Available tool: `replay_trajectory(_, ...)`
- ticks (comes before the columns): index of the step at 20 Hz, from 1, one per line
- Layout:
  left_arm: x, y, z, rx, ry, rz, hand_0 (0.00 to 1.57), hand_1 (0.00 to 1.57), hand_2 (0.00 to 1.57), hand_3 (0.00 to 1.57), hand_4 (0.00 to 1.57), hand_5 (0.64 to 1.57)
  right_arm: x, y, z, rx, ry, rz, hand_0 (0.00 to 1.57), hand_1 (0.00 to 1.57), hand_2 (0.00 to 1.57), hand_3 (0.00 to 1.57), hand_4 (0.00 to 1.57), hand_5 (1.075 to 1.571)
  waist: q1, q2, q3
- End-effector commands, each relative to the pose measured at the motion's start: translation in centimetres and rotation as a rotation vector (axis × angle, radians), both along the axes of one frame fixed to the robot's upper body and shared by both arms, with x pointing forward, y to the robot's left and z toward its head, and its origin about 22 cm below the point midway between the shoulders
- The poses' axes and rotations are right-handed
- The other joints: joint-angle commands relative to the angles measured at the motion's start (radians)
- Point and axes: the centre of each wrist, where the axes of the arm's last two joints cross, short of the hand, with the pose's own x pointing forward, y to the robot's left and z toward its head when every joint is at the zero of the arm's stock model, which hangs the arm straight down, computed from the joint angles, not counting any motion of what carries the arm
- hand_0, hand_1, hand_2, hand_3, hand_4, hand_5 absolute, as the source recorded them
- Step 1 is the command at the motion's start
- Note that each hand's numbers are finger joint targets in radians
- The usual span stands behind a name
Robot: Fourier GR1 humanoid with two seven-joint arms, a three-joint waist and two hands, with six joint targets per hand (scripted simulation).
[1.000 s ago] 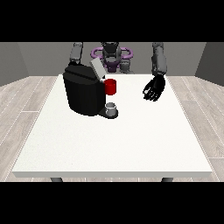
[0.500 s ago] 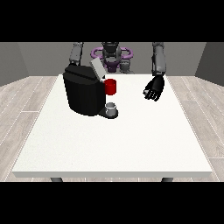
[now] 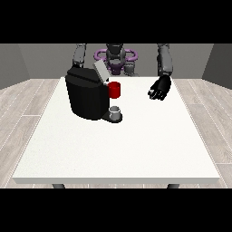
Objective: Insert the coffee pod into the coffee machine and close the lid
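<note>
— One hand or two showing?
— One. My hand at the view's right [image 3: 159, 88] shows. It hangs over the far right part of the desk [image 3: 113, 154], above the surface, well apart from the coffee machine [image 3: 88, 97].
— Fingers?
— Fingers [image 3: 152, 94] loosely bent, relaxed, nothing between them. They point down and towards the machine's side.
— Other hand?
— Hidden. My arm at the view's left [image 3: 80, 54] goes down behind the machine, and the hand itself does not show, so I cannot tell how its fingers lie.
— Machine?
— Black, boxy, upright on the far left part of the desk. Lid [image 3: 100, 70] is up, a pale grey flap tilted back at the top right corner of the body.
— Pod?
— Cannot tell for sure. A small grey thing [image 3: 116, 111] sits on the machine's low base at its right front, on the dark round tray. I cannot tell whether that is the pod. Nothing grey lies in my visible hand.
— Anything else at the machine?
— Red thing at the machine [image 3: 114, 89], right above the grey thing, apart from it, under the raised lid.
</note>
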Motion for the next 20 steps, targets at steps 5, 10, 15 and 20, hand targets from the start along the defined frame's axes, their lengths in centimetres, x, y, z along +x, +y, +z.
replay_trajectory(5,2.6,-4.4,2.7,-0.125,0.040,-0.076,1.42,1.42,1.41,1.33,0.52,1.571,0.4,-1.6,-1.9,-0.019,0.044,-0.035,0.00,0.00,0.00,0.00,0.00,1.571,0.027,-0.060,0.0004)
replay_trajectory(10,4.4,-5.9,7.0,-0.119,0.060,-0.132,1.40,1.40,1.39,1.33,0.54,1.571,0.5,-1.4,-2.6,-0.005,0.080,-0.032,0.00,0.00,0.00,0.00,0.00,1.571,0.037,-0.106,0.0006)
replay_trajectory(15,5.5,-7.9,9.8,-0.107,0.105,-0.136,1.34,1.34,1.37,1.35,0.56,1.571,-0.6,-1.6,-3.5,0.027,0.106,-0.027,0.00,0.00,0.00,0.00,0.00,1.571,0.011,-0.176,0.0006)
replay_trajectory(20,6.2,-12.4,11.9,-0.122,0.049,-0.174,1.34,1.34,1.37,1.35,0.56,1.571,1.3,-0.9,-1.5,0.031,0.035,-0.019,0.00,0.00,0.00,0.00,0.00,1.571,0.006,-0.139,0.0006)
